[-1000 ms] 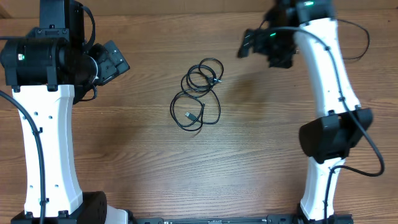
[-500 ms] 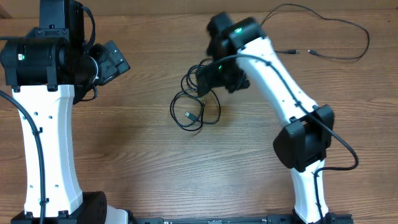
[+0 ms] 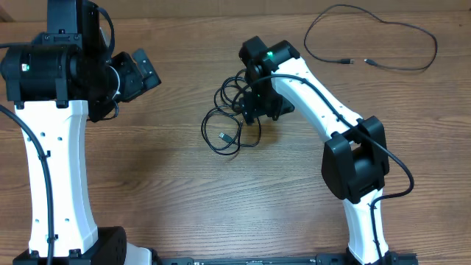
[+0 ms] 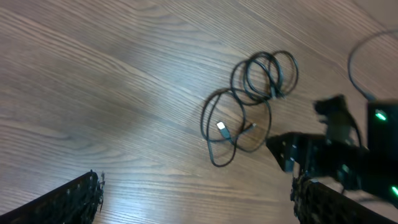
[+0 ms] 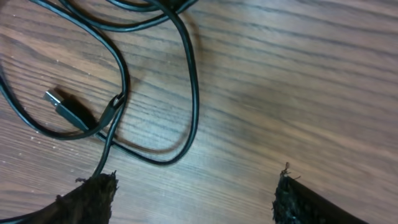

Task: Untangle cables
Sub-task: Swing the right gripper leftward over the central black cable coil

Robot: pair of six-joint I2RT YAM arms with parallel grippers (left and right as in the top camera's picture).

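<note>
A tangled bundle of thin black cables [image 3: 229,121] lies mid-table, with a silver USB plug [image 5: 62,106] inside its lower loop. One separate cable [image 3: 383,33] lies strung out at the back right, both plug ends facing each other. My right gripper [image 3: 255,109] hovers over the bundle's right edge. In the right wrist view the right gripper [image 5: 193,199] is open, with bare wood between the fingers and a strand [image 5: 106,152] running by the left finger. My left gripper [image 3: 142,73] stands open, well left of the bundle [image 4: 249,99], with nothing in it.
The wooden table [image 3: 147,184] carries only the cables. Both arm bases stand at the front edge, the left arm's white link [image 3: 55,177] along the left side and the right arm's link [image 3: 324,110] stretched diagonally towards the bundle.
The right arm has swung from the back right down onto the bundle's right edge, uncovering the separate cable there. The left gripper has shifted slightly right.
</note>
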